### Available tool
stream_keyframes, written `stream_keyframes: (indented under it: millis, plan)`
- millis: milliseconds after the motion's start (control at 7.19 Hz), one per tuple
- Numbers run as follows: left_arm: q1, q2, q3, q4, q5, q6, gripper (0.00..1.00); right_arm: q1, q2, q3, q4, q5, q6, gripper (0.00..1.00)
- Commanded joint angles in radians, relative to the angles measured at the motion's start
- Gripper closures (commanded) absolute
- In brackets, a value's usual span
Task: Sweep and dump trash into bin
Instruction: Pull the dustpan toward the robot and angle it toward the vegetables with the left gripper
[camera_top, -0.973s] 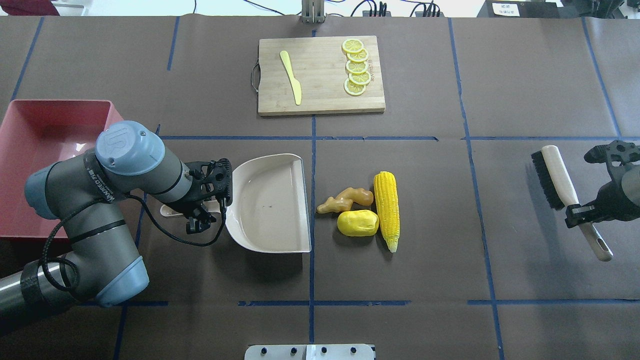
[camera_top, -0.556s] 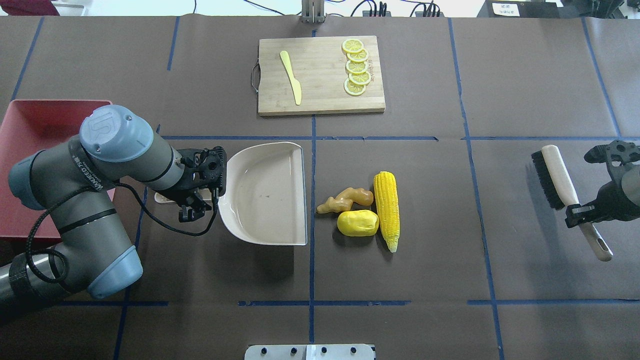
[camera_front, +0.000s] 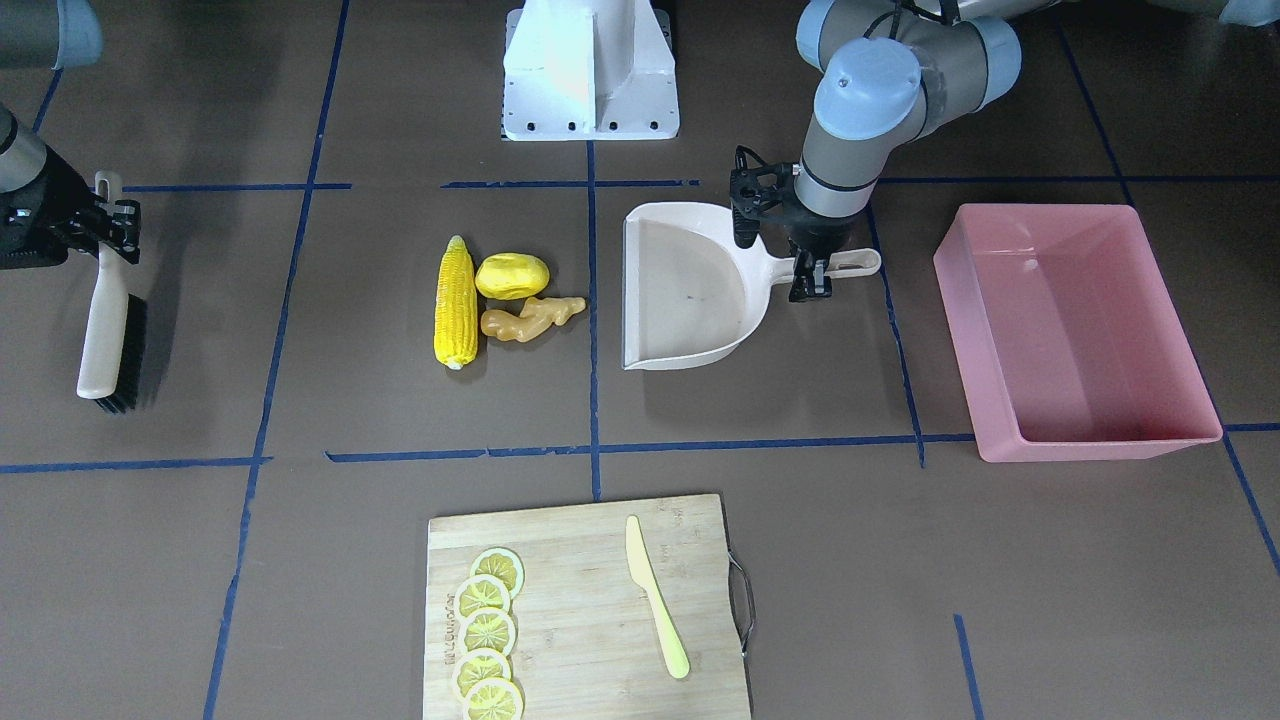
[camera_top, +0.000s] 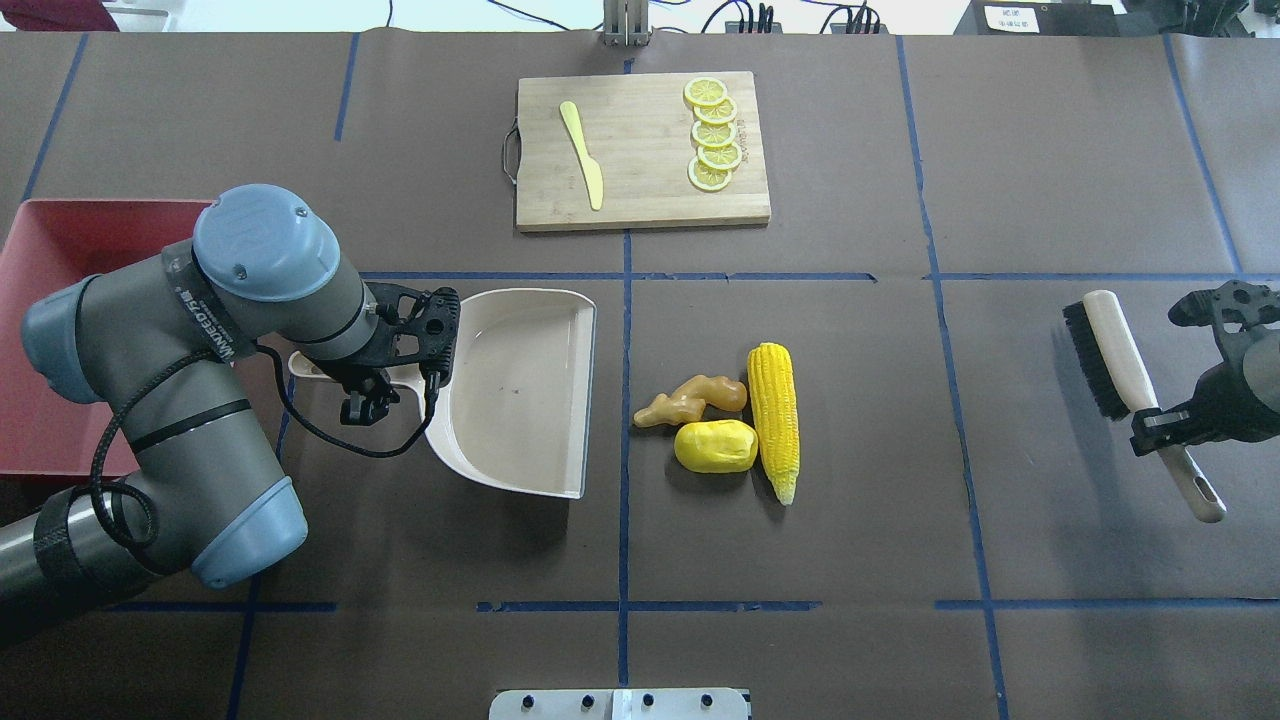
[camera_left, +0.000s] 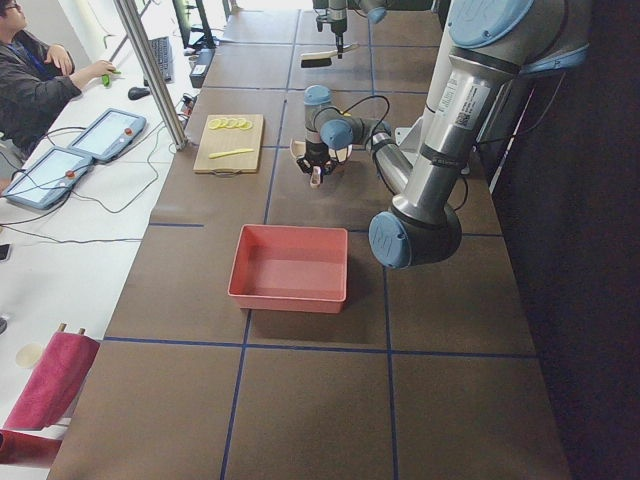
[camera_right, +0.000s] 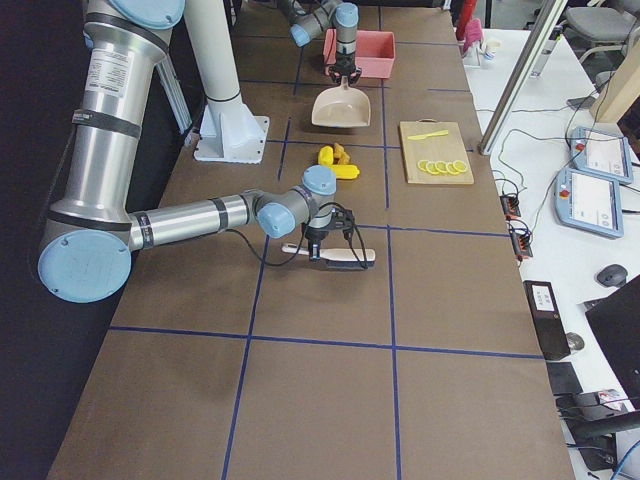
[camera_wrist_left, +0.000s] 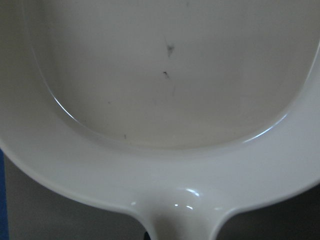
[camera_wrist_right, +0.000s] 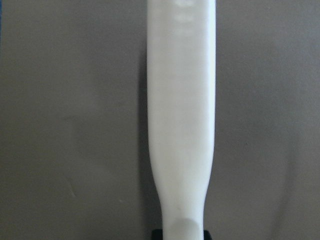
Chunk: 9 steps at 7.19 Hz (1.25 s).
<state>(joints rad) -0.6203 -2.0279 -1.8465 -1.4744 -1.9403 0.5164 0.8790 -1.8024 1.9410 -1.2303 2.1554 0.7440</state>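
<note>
Hardly anything here reads clearly. A black band (camera_top: 205, 318) round the left arm (camera_top: 150, 400) carries white lettering, but I cannot make out the words. The chopping board (camera_top: 640, 190) has a small dark stamp along its edge beside the lemon slices (camera_top: 713, 135), too small to read. A white paper label (camera_top: 1010, 17) beyond the far edge of the bench (camera_top: 900, 400) shows lines of print, also illegible. In the left side view, a sticker (camera_left: 464, 96) on the near arm is unreadable.

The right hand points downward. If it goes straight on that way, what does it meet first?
Probably the brown paper-covered table: the right hand, shut on the white-handled black-bristled brush, hangs over a bare patch. Its height above it is unclear.
</note>
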Motion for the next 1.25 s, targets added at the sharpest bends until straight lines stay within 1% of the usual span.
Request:
stream_keyframes:
  millis: [0,139,417,556,695,1112]
  plan:
    - [0.017,-0.025,-0.002,0.077,0.067,-0.004,1.0,0.0,0.0,0.001,0.0,0.001,0.0,1.0]
    - [0.055,-0.031,0.001,0.077,0.123,-0.019,1.0,0.0,0.0,0.001,0.0,0.001,0.002,1.0]
    - [0.115,-0.041,0.001,0.077,0.13,-0.117,1.0,0.0,0.0,0.001,0.0,0.001,0.002,1.0]
    - [0.131,-0.045,0.003,0.077,0.165,-0.128,1.0,0.0,0.0,0.001,0.0,0.0,0.002,1.0]
    - [0.145,-0.052,0.016,0.077,0.173,-0.169,1.0,0.0,0.0,0.001,0.0,0.001,0.002,1.0]
    - [0.149,-0.078,0.047,0.078,0.173,-0.214,1.0,0.0,0.0,-0.001,0.0,0.001,0.002,1.0]
